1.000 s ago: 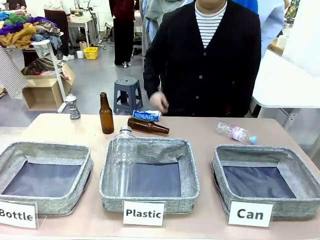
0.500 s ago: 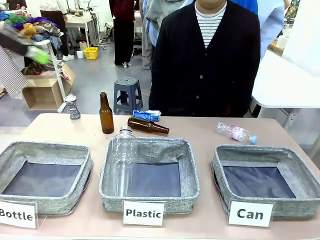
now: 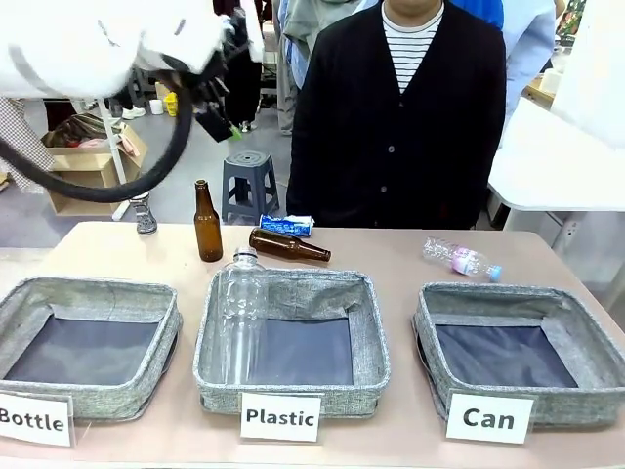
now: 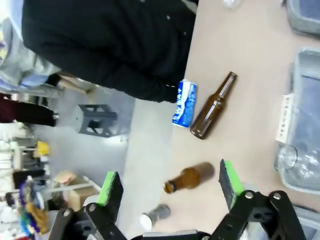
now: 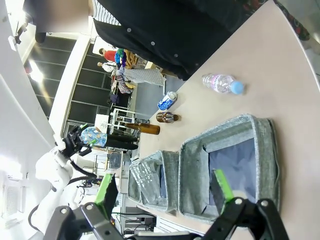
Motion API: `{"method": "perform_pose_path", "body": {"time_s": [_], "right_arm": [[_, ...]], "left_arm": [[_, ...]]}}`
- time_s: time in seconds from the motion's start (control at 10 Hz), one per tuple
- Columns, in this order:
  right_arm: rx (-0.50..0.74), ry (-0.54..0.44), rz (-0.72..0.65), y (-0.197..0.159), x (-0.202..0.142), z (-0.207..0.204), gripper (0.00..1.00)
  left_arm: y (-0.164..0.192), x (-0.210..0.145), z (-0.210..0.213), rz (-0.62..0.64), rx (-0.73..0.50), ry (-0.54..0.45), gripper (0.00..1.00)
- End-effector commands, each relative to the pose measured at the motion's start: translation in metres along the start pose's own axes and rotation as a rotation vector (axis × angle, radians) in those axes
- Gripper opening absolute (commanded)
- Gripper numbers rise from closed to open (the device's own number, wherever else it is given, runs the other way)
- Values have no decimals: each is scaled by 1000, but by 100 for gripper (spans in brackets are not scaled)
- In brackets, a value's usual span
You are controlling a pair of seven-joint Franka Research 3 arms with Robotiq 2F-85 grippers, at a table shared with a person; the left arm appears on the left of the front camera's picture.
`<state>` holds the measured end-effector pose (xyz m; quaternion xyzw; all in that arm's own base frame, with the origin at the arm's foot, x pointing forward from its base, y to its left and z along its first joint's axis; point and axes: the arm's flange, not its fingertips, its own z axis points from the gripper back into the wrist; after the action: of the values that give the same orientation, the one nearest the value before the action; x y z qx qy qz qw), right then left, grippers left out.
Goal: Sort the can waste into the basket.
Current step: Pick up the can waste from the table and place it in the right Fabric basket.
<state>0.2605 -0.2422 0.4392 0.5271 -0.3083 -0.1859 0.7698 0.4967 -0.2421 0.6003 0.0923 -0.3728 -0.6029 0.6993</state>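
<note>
The dented blue can [image 3: 287,226] lies at the table's far edge in front of the person, beside a lying brown bottle [image 3: 289,245]. The small dark silvery can [image 3: 145,215] stands at the far left corner. The grey basket [image 3: 576,403] with the "Can" label [image 3: 488,418] sits at the front right, nothing in it. My left gripper [image 3: 221,98] hangs high above the far left of the table. Its wrist view shows it open [image 4: 170,182] above the blue can [image 4: 184,103] and the silvery can [image 4: 156,215]. My right gripper [image 5: 165,187] is open, well above the basket [image 5: 227,131].
An upright brown bottle [image 3: 207,223] stands near the silvery can. A clear plastic bottle [image 3: 240,315] leans in the "Plastic" bin [image 3: 371,386]; another [image 3: 461,259] lies at the far right. The "Bottle" bin [image 3: 98,401] is front left. A person stands at the far edge.
My left arm has swung in from the upper left and now hangs over the far left of the table. The person's hand has drawn back from the blue can.
</note>
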Motion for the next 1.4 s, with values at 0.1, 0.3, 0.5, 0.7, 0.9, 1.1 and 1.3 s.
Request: {"method": "perform_pose_path", "body": {"time_s": [0.1,0.3,0.5,0.7,0.9,1.1,1.3], "right_arm": [[21,-14,25,-1,2,0,100],[21,-14,25,-1,2,0,100],[21,-14,25,-1,2,0,100],[21,-14,25,-1,2,0,100],[21,-14,25,-1,2,0,100],[21,-14,25,-1,2,0,100],[21,-14,25,-1,2,0,100]], "left_arm": [[9,16,-27,-12,-6,20,100],[0,8,-20,-37,6,0,100],[0,8,-20,-37,6,0,100],[20,30,-37,-128,-41,49,100],[56,63,-79,-227,-198,147,100],[72,17,-30,-298,-322,5,100],[81,-68,69,-169,-353,-43,100]]}}
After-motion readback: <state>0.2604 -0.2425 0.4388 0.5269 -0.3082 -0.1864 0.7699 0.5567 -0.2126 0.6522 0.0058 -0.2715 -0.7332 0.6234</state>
